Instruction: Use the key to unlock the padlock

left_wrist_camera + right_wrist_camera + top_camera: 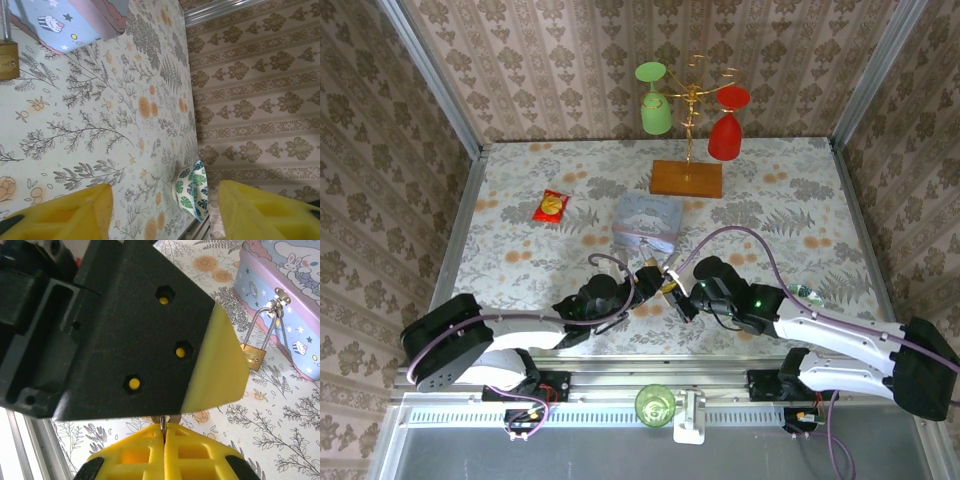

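The tiny brass padlock with a thin silver shackle (254, 356) is hanging against the side of the pale blue cartoon-printed tin (295, 295), its shackle through the tin's clasp. Near the tin, the left gripper (165, 202) is gaping wide, while the right gripper (164, 440) is pinching a thin silver key (163, 422).

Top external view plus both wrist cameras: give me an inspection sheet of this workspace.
Surface: floral tablecloth, flat.
Job's things: padlock hangs by its shackle from the clasp of the blue tin; thin metal piece, likely the key, in right hand.
Clutter: snack packet, glass rack, leaf-print bowl.
Hands: left hand open; right hand shut on key.
Cables: purple cables loop over both arms.
Surroundings: patterned walls.
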You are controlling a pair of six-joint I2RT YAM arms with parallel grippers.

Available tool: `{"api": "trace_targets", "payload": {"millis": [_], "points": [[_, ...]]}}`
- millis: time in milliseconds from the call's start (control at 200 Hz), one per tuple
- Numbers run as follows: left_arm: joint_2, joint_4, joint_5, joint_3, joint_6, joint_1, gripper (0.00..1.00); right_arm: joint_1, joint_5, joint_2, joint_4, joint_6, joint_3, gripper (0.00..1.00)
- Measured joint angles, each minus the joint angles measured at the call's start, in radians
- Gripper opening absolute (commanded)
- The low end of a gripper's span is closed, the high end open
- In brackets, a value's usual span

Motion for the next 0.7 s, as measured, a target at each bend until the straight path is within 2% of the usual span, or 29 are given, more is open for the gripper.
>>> {"api": "trace_targets", "payload": {"millis": [110, 410, 470, 505, 595, 640, 700], "points": [[0.0, 0.022, 0.0, -0.001, -0.003, -0.003, 0.36, 0.0, 0.0, 0.026, 0.009, -0.007, 0.001, 0.0], [0.007, 0.06, -0.001, -0.015, -0.014, -0.003, 0.13, 0.0, 0.002, 0.05, 0.017, -0.026, 0.012, 0.0], [0.018, 0.064, 0.0, -0.019, -0.015, -0.002, 0.15, 0.0, 0.002, 0.05, 0.021, -0.026, 0.012, 0.0], [0.024, 0.065, 0.0, -0.02, -0.013, -0.001, 0.23, 0.0, 0.003, 0.05, 0.02, -0.026, 0.012, 0.0], [0.036, 0.068, 0.003, -0.021, -0.012, 0.004, 0.28, 0.0, 0.002, 0.05, 0.02, -0.029, 0.012, 0.0], [0.042, 0.072, 0.004, -0.022, -0.012, 0.005, 0.35, 0.0, 0.002, 0.05, 0.018, -0.033, 0.015, 0.0], [0.049, 0.084, 0.004, -0.026, -0.014, 0.005, 0.36, 0.0, -0.001, 0.052, 0.006, -0.04, 0.024, 0.0]]}}
